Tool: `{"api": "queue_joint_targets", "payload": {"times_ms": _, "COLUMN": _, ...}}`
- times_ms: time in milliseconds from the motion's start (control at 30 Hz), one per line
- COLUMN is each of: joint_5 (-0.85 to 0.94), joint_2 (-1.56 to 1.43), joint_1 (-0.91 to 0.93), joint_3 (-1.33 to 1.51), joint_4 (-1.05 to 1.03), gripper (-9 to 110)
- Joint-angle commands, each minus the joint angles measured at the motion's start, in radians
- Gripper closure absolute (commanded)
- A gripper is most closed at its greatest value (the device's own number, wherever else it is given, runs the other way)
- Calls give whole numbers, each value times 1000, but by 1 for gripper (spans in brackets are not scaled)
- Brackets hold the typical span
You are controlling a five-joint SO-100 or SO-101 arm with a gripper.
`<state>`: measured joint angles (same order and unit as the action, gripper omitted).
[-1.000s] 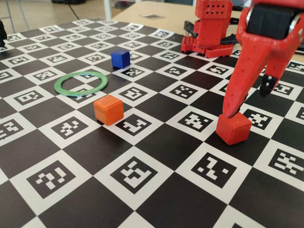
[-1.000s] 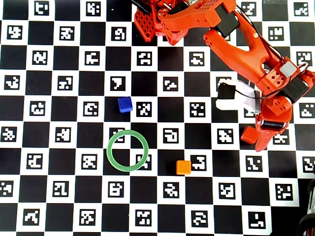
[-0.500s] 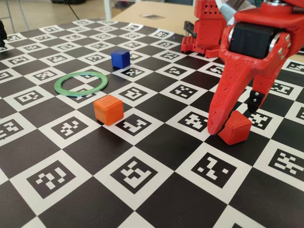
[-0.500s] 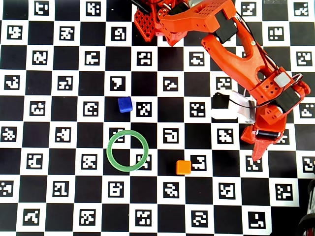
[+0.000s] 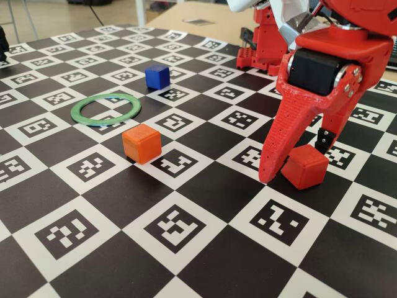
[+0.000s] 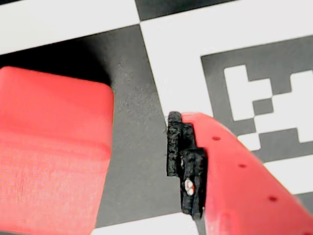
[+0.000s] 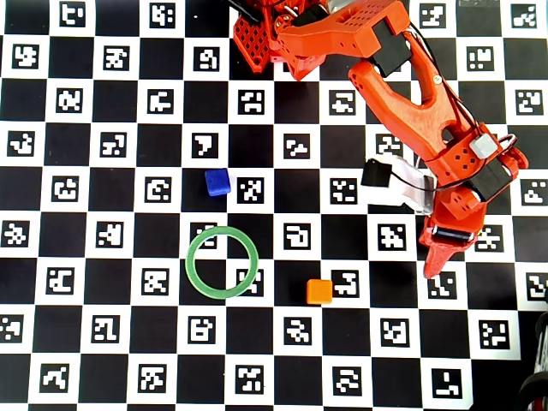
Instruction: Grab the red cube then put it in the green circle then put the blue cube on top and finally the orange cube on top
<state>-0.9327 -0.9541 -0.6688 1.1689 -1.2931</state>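
The red cube (image 5: 304, 166) rests on the checkered mat at the right and fills the left of the wrist view (image 6: 51, 152). My gripper (image 5: 294, 162) is open and down around it. The long red finger touches the mat just left of the cube, and the black-tipped finger stands behind it. A dark gap separates the cube from the black finger pad (image 6: 178, 152). From overhead the gripper (image 7: 441, 253) hides most of the cube. The green circle (image 5: 99, 121) (image 7: 188, 262) lies empty at the left. The blue cube (image 5: 157, 77) (image 7: 217, 181) sits behind it, and the orange cube (image 5: 141, 143) (image 7: 319, 291) in front.
The arm's red base (image 5: 270, 43) (image 7: 265, 34) stands at the mat's far edge. The whole mat (image 5: 173, 230) is black and white squares with printed markers. A dark object (image 7: 538, 390) shows at the lower right corner of the overhead view.
The gripper has come down and forward; its long finger, earlier touching the cube's top, now stands on the mat at the cube's left. The cube has not moved. Other things have not moved.
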Motion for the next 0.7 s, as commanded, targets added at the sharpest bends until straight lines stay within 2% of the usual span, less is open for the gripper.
{"api": "queue_joint_targets", "payload": {"times_ms": 0, "joint_5": -58, "joint_2": -60, "joint_1": 12, "joint_3": -5, "joint_4": 20, "gripper": 53}}
{"api": "queue_joint_targets", "payload": {"times_ms": 667, "joint_5": -118, "joint_2": -69, "joint_1": 9, "joint_3": -11, "joint_4": 71, "gripper": 57}}
